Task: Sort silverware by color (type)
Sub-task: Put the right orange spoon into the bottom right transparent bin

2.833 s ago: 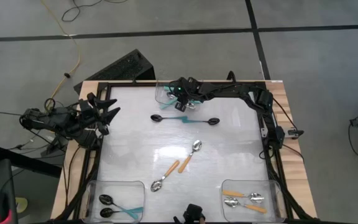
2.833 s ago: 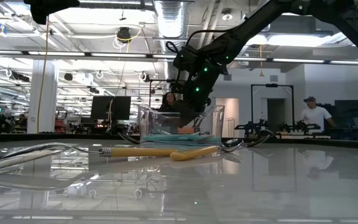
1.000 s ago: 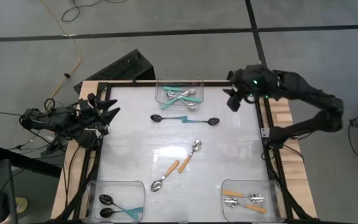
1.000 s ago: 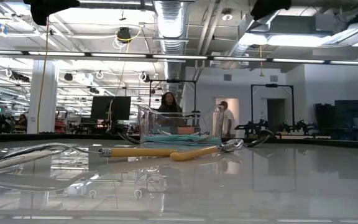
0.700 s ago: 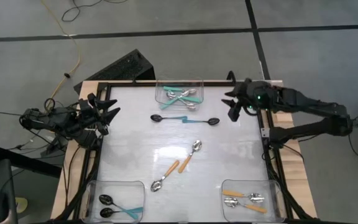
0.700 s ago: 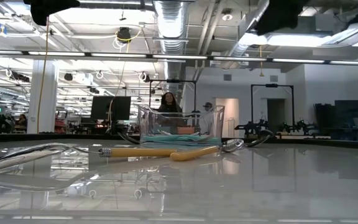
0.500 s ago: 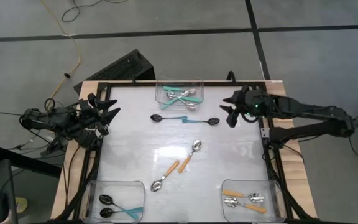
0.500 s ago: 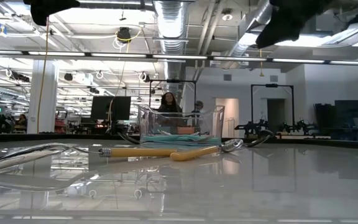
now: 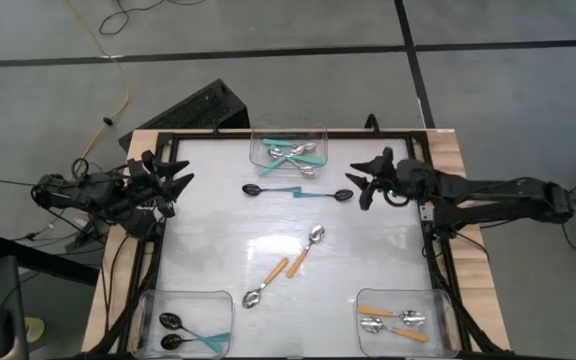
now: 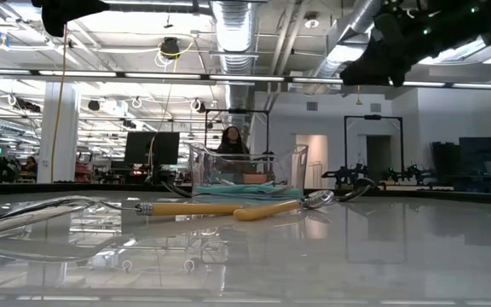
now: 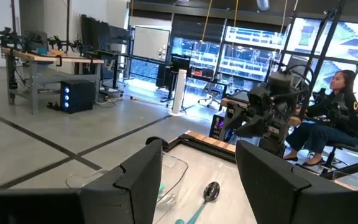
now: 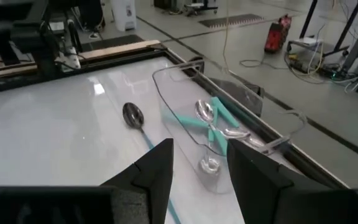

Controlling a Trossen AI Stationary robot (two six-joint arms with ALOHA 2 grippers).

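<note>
Two black-bowled, teal-handled spoons point(image 9: 298, 192) lie flat end to end on the white table, toward its far side. My right gripper point(image 9: 357, 188) hangs open above the table, just right of the right-hand spoon's bowl point(image 9: 344, 195), touching nothing. In the right wrist view the open fingers point(image 12: 157, 168) point toward a black-bowled spoon point(image 12: 133, 114). Two orange-handled spoons point(image 9: 288, 265) lie flat at the table's middle. My left gripper point(image 9: 180, 172) waits open and empty at the far left edge.
A clear bin point(image 9: 288, 147) with silver-bowled teal spoons stands at the far edge. Another bin point(image 9: 190, 322) holding black-bowled spoons is at the near left, and a third bin point(image 9: 400, 320) with orange-handled spoons at the near right. A black frame point(image 9: 430, 215) borders the table.
My right gripper has come up from the clear bin at the far edge and moved toward the right and near side, toward the right-hand black-bowled spoon, tipping closer to level. No spoon has moved.
</note>
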